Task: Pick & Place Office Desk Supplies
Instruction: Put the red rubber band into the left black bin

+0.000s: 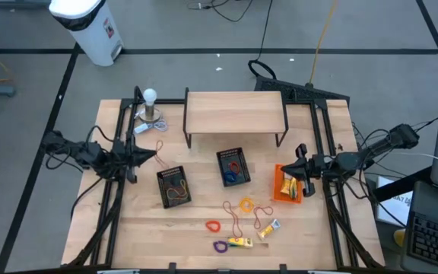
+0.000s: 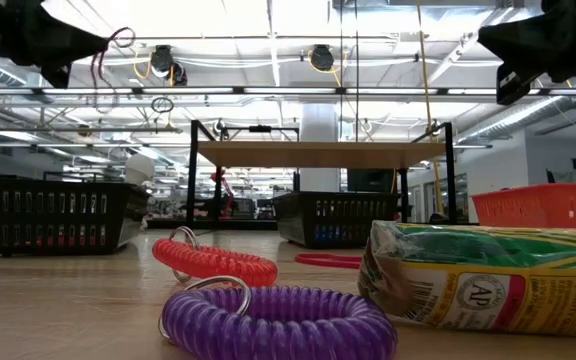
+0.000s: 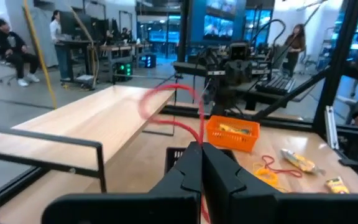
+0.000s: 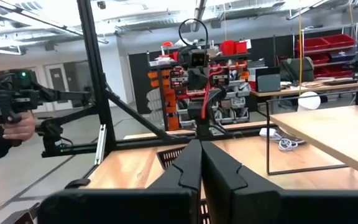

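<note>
Dangling from the closed left hand (image 3: 201, 163), a red elastic loop (image 3: 166, 106).

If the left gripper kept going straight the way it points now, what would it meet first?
Probably nothing soon: the left gripper, shut on a red elastic loop, points across the table, above the black basket. Farther along stands the right gripper, though height is unclear.

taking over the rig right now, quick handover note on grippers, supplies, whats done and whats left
Left gripper: shut on a red elastic loop, held above the table's left side.
Right gripper: shut, empty, beside the orange bin.
Done: loops in two black baskets, yellow packets in the orange bin.
Left: loose coil bands, thin loops and yellow packets at the table's front.
</note>
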Controlling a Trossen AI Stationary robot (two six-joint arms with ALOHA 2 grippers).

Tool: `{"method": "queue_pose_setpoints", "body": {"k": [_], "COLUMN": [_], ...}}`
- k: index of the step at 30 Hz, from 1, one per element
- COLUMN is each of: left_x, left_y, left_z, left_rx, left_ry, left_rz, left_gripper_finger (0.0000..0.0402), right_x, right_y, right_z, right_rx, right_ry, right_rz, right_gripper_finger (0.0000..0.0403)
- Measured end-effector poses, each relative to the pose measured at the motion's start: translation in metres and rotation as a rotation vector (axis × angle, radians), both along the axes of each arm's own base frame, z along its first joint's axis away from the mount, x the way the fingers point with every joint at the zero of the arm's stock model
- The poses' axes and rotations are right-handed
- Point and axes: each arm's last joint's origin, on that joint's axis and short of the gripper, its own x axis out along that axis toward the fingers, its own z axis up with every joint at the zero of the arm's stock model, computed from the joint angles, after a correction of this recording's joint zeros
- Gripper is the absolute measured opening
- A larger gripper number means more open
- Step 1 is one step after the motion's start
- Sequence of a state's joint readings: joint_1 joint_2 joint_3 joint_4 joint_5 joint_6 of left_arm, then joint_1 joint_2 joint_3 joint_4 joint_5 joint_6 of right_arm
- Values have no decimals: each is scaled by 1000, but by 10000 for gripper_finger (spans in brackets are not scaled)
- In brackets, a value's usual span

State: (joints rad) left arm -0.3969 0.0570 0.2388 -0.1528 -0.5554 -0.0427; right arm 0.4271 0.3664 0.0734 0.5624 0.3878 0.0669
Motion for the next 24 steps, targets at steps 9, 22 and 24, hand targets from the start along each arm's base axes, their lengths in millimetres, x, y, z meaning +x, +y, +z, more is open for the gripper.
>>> {"method": "queue_pose_setpoints", "body": {"k": [9,22,24], "left_x": [3,8,21], "left_y": [-4,-6,-10], "left_z": [3,89,101], "left_rx": [-8,-32,-32], "left_ry": [-126,80,182], "left_rz": [-109,-77,-53], "left_gripper_finger": [0,0,0], "right_x": [0,0,0], "right_y": [0,0,0], "right_z": [-2,-2,-2], "right_rx": [17,15,6], "right_ry": [18,19,23], "right_rz": [5,5,4], "right_gripper_finger": [0,0,0]}}
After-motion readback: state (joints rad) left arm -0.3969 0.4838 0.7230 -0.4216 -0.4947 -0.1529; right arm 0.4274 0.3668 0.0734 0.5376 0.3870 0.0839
